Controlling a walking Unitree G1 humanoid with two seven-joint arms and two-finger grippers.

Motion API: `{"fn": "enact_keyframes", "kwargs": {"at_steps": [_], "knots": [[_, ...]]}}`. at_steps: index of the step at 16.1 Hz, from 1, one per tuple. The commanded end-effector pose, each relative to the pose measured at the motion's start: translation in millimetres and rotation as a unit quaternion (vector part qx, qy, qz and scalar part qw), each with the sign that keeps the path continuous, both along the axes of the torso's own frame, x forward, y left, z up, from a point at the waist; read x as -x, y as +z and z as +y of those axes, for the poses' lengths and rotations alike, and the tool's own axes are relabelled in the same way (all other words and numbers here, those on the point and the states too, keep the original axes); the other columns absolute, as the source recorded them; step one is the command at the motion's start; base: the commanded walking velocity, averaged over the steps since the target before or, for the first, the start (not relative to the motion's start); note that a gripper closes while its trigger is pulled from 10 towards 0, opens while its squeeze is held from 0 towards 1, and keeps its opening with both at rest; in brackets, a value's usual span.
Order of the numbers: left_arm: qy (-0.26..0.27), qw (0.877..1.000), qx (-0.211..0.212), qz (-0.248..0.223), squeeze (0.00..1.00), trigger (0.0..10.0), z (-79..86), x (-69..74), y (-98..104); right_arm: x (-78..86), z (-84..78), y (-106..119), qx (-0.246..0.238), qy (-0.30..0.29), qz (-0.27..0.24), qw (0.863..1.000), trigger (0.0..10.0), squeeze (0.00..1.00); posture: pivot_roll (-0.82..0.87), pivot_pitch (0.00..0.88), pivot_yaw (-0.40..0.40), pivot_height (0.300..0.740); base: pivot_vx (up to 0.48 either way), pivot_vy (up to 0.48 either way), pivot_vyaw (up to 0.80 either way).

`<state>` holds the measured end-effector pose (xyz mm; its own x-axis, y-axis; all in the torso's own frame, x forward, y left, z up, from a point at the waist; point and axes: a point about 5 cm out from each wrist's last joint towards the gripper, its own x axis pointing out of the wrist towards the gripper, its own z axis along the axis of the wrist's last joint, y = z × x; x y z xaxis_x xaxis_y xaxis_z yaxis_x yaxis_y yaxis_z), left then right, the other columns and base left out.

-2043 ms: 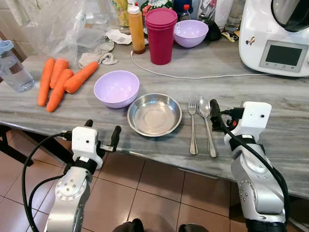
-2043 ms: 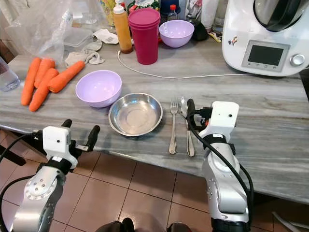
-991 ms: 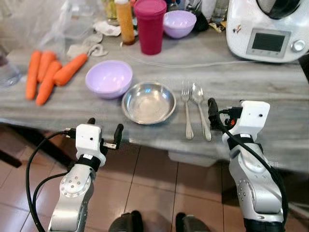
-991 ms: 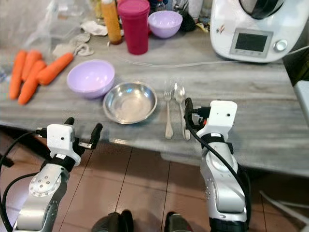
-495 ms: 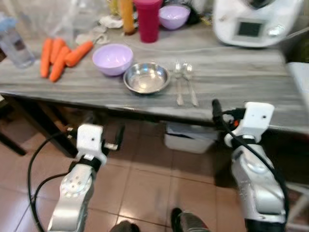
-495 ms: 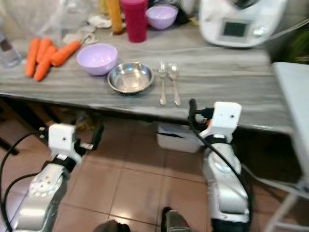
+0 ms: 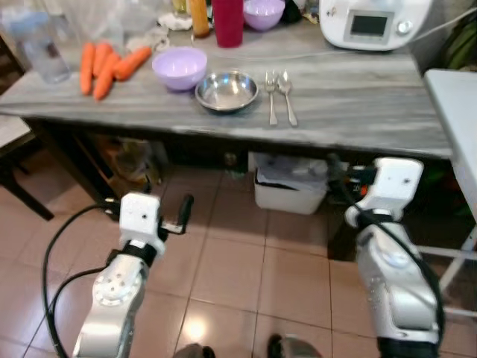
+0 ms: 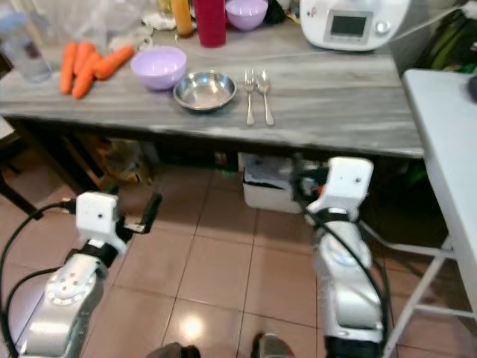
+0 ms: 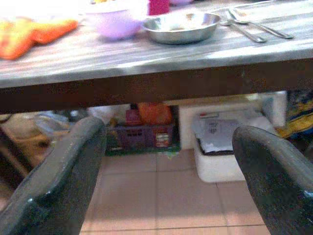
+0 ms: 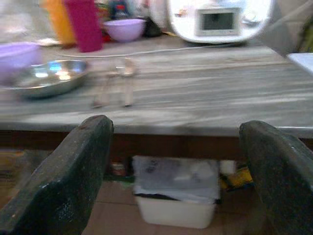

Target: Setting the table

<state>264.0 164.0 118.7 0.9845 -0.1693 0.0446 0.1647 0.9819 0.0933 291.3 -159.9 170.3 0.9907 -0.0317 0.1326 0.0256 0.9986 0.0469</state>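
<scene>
A steel bowl (image 7: 226, 89) sits near the front edge of the grey marble table (image 7: 358, 89). A fork (image 7: 271, 93) and a spoon (image 7: 286, 89) lie side by side to its right, and a lilac bowl (image 7: 179, 67) stands to its left. Both arms are held over the tiled floor, well short of the table. My left gripper (image 9: 166, 161) is open with nothing between its fingers (image 9: 63, 181). My right gripper (image 10: 176, 161) is also open and empty, a little higher than the table top.
Carrots (image 7: 108, 60), a water bottle (image 7: 41, 48), a magenta cup (image 7: 228, 13), a second lilac bowl (image 7: 264, 13) and a white kitchen machine (image 7: 373, 22) stand further back. A white bin (image 7: 291, 186) sits under the table. A white table (image 7: 458, 112) stands at the right.
The whole view has pulled back from the table, so it now lies far ahead and the floor shows. Both grippers sit short of the table edge, still open.
</scene>
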Motion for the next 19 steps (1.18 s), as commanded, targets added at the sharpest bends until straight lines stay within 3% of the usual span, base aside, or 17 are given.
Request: {"fn": "enact_keyframes", "kwargs": {"at_steps": [1,4,8,12,19], "knots": [[-0.002,1.0,-0.001,0.004,0.0,10.0,-0.3,2.1,-2,0.5,-1.4,2,0.002,-0.005,-0.005,1.0,10.0,0.0,-0.16,0.158,0.063,0.74,-0.255,0.0,0.0],[-0.004,1.0,-0.006,-0.003,0.0,10.0,-3.2,0.8,-1,0.3,-2.0,0,0.002,-0.006,-0.003,1.0,10.0,0.0,-0.16,0.16,0.068,0.74,0.0,0.0,0.0],[-0.037,0.999,0.022,-0.017,0.0,10.0,-13.2,-3.0,5,-0.2,-2.0,0,0.0,-0.01,-0.003,1.0,10.0,0.0,-0.16,0.16,0.071,0.74,0.0,0.0,0.0],[-0.052,0.998,0.036,-0.016,0.0,10.0,-18.8,-4.4,7,0.9,-2.8,-1,0.0,-0.011,-0.002,1.0,10.0,0.0,-0.17,0.167,0.075,0.74,0.0,0.0,-0.67],[-0.062,0.997,0.042,-0.015,0.0,10.0,-22.0,-4.8,7,2.0,-2.6,-1,0.0,-0.008,0.0,1.0,10.0,0.0,-0.17,0.171,0.074,0.74,0.0,-0.34,0.0]]}}
